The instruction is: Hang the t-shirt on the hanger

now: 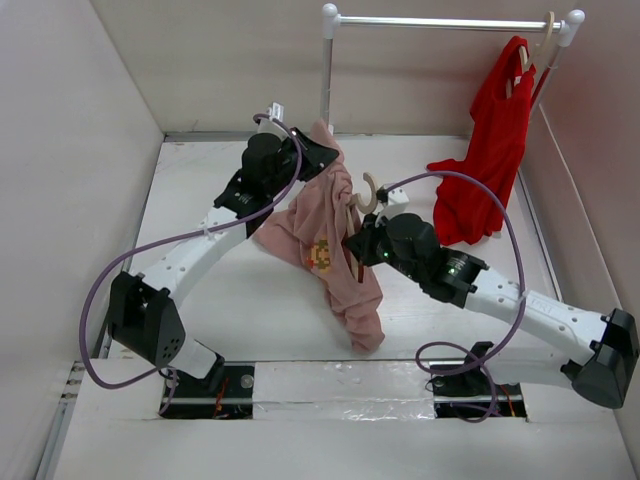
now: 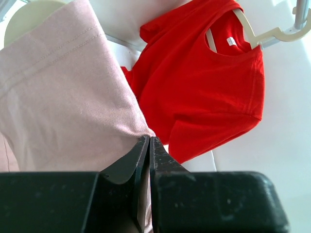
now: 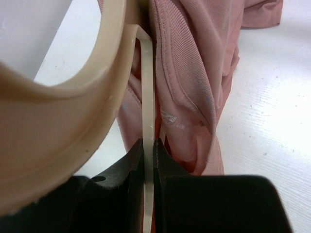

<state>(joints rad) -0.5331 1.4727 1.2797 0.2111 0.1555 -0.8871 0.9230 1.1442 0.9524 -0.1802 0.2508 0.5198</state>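
The dusty pink t-shirt point(image 1: 325, 255) hangs bunched between my two arms above the table, its pixel print facing the camera. My left gripper point(image 1: 322, 158) is shut on the t-shirt's upper edge; the left wrist view shows the pink cloth point(image 2: 63, 97) pinched between the jaws point(image 2: 148, 141). My right gripper point(image 1: 358, 238) is shut on the cream hanger point(image 1: 368, 196), whose hook sticks up above the shirt. In the right wrist view the hanger's thin arm point(image 3: 147, 97) is clamped between the jaws point(image 3: 148, 143), with pink cloth point(image 3: 194, 82) draped beside it.
A bright red garment point(image 1: 490, 160) hangs on another hanger point(image 1: 545, 35) from a white rail point(image 1: 450, 22) at the back right, its hem resting on the table. White walls enclose the table point(image 1: 240, 300) left, right and behind.
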